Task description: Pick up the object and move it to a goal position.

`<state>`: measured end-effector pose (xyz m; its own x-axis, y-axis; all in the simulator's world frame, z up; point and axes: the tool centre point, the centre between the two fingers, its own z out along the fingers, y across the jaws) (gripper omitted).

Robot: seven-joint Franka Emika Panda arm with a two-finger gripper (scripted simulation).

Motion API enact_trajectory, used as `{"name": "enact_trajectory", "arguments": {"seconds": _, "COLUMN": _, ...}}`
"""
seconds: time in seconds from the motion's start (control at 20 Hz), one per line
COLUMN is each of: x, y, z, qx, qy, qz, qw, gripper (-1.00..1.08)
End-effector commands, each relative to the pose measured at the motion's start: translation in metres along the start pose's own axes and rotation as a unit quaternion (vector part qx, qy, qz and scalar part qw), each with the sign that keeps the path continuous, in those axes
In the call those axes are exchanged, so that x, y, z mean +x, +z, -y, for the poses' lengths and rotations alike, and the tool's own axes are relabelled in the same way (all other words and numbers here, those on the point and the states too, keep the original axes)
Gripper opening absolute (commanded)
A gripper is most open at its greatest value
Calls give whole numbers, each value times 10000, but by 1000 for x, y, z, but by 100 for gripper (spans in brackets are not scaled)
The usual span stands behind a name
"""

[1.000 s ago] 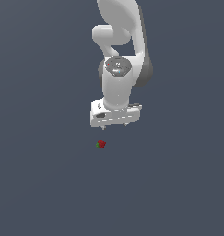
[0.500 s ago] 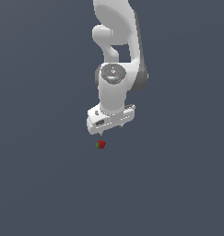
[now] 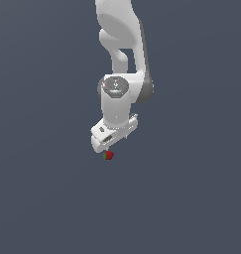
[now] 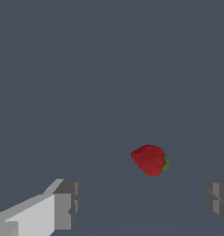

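The object, a tiny dark-red strawberry-like lump (image 3: 108, 155) with a green bit on one side, lies on the dark grey floor. In the wrist view it (image 4: 150, 160) sits between and a little beyond the two fingertips. My white gripper (image 3: 111, 144) hangs just above it, tilted, and is open and empty. One grey finger pad (image 4: 66, 204) and the other (image 4: 217, 197) stand wide apart on either side of the object, not touching it.
The white arm (image 3: 123, 54) rises from the gripper toward the top of the exterior view. The flat dark grey floor (image 3: 191, 198) spreads all around with nothing else on it.
The gripper has come down and shifted a little toward the exterior view's left, closing in on the object. The object has not moved.
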<state>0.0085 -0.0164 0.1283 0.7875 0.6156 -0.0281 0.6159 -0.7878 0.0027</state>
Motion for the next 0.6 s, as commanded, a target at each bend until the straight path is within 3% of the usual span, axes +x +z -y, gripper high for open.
{"name": "enact_trajectory", "arguments": {"seconds": 0.0, "x": -1, "y": 5, "z": -4, "qx": -3, "qy": -322, "qz": -6, "qw": 9995, "gripper": 100}}
{"name": "enact_trajectory", "arguments": {"seconds": 0.55, "x": -7, "y": 26, "z": -19, "qx": -11, "qy": -1690, "qz": -43, "qw": 9856, "gripper": 100}}
